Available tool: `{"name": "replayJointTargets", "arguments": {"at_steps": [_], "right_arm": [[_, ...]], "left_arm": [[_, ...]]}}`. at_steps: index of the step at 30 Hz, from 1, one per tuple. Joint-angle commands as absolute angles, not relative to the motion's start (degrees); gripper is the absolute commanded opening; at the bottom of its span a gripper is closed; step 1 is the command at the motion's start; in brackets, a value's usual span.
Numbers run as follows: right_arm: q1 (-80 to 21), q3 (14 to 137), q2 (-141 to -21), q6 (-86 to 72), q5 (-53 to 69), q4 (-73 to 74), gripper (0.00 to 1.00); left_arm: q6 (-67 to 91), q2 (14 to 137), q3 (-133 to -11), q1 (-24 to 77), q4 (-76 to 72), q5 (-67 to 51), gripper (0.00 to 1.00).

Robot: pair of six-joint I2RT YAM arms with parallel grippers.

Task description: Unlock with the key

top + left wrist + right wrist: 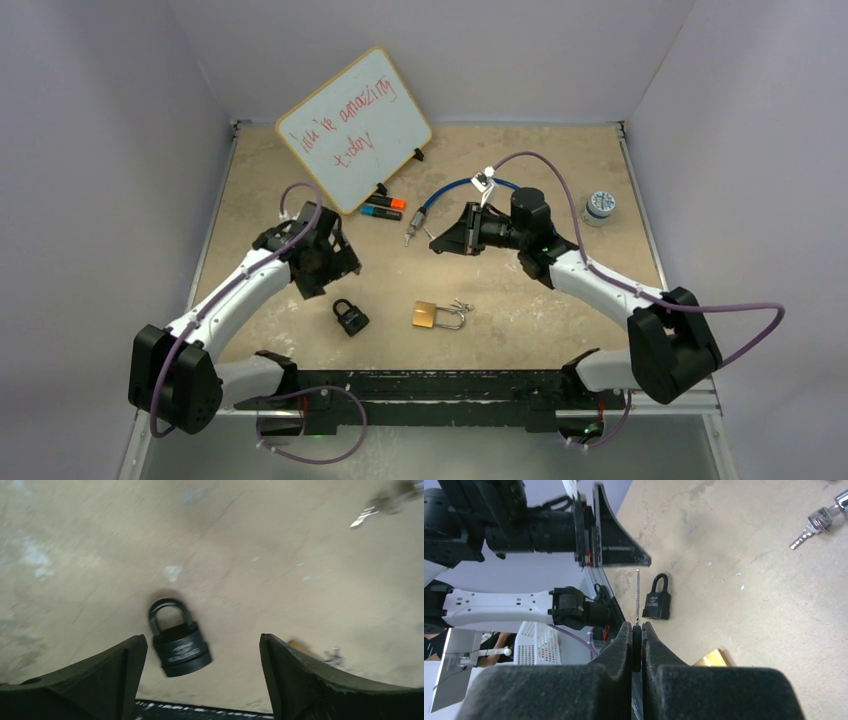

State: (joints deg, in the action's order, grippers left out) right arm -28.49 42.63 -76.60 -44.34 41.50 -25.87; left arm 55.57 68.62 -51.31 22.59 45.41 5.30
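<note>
A black padlock [350,318] lies flat on the tan table, shackle shut. In the left wrist view the black padlock [179,645] lies just inside my left finger. My left gripper [335,278] hovers open above it, jaws wide apart [202,637]. My right gripper [438,243] is held above the table's middle, shut on a key [638,597]. The key's thin blade sticks out past the fingertips [637,627], toward the back left. A brass padlock [424,315] with keys at its shackle lies to the right of the black one.
A whiteboard [352,128] leans at the back left, with markers [385,208] in front of it. A blue cable lock [455,188] with keys [811,527] lies behind my right gripper. A small round container [599,206] stands at the right. The black base rail [450,385] runs along the near edge.
</note>
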Motion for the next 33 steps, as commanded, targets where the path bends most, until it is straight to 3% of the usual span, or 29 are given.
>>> {"name": "replayJointTargets", "arguments": {"at_steps": [1, 13, 19, 24, 28, 33], "right_arm": [[-28.7, 44.4, -78.0, -42.0, 40.9, -24.4, 0.0], [-28.7, 43.5, -78.8, -40.9, 41.3, -23.4, 0.0], [-28.7, 43.8, -78.8, -39.6, 40.9, -21.8, 0.0], [-28.7, 43.8, -79.0, -39.0, 40.7, -21.0, 0.0], [-28.7, 43.5, -78.6, -38.6, 40.6, -20.8, 0.0], [-28.6, 43.4, -77.4, -36.8, 40.4, -18.3, 0.0]], "left_arm": [[55.6, 66.9, -45.5, 23.2, 53.3, 6.6, 0.87], [56.3, 72.3, -37.1, 24.7, 41.0, -1.2, 0.93], [56.8, 77.1, -37.2, 26.0, 38.8, -2.0, 0.91], [58.2, 78.4, -37.7, 26.9, 41.1, -1.8, 0.64], [56.8, 77.2, -40.9, 26.9, 42.4, -3.7, 0.32], [52.6, 76.7, -50.2, 26.6, 40.9, -12.8, 0.18]]}}
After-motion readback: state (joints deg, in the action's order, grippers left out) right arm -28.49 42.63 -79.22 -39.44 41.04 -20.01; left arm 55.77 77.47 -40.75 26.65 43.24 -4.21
